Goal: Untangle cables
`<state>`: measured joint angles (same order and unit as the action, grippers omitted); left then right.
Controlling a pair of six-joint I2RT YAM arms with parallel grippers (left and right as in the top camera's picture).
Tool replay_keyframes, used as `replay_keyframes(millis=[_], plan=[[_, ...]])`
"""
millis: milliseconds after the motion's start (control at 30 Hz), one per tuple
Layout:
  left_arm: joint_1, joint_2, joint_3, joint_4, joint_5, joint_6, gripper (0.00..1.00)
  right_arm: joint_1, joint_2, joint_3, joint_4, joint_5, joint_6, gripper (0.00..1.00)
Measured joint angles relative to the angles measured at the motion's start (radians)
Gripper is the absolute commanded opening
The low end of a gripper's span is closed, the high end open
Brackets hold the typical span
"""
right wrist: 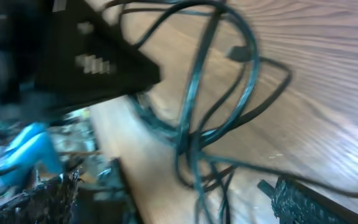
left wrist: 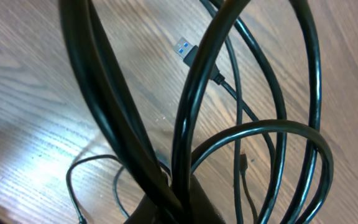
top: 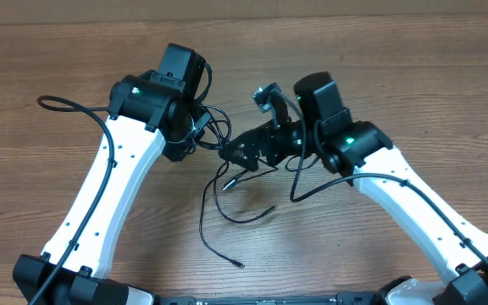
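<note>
Several cables (left wrist: 183,124) looped, ends cropped, blurred

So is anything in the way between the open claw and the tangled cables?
Nothing visible is in the way. The open right gripper is close beside the cables, and the left gripper holds them bunched up on the other side.

Two robot arms, left arm (top: 108,191) and right arm (top: 422,207), share one table (top: 413,51) with one tangle of several thin black cables (left wrist: 107,106), exact count unclear, and one blue-tipped plug (left wrist: 184,48).
</note>
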<state>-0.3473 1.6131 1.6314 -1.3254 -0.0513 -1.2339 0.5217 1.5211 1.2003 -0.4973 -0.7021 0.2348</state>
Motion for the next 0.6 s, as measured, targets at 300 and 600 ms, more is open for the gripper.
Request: replay_keyframes(millis=[300, 600], plan=[[0.000, 0.000, 0.000, -0.028, 0.068, 0.004, 0.04, 0.021, 0.000, 0.000, 0.000, 0.229, 0.060, 1.00], [-0.026, 0.000, 0.000, 0.007, 0.108, 0.013, 0.04, 0.021, 0.010, 0.000, -0.022, 0.262, 0.075, 1.00]])
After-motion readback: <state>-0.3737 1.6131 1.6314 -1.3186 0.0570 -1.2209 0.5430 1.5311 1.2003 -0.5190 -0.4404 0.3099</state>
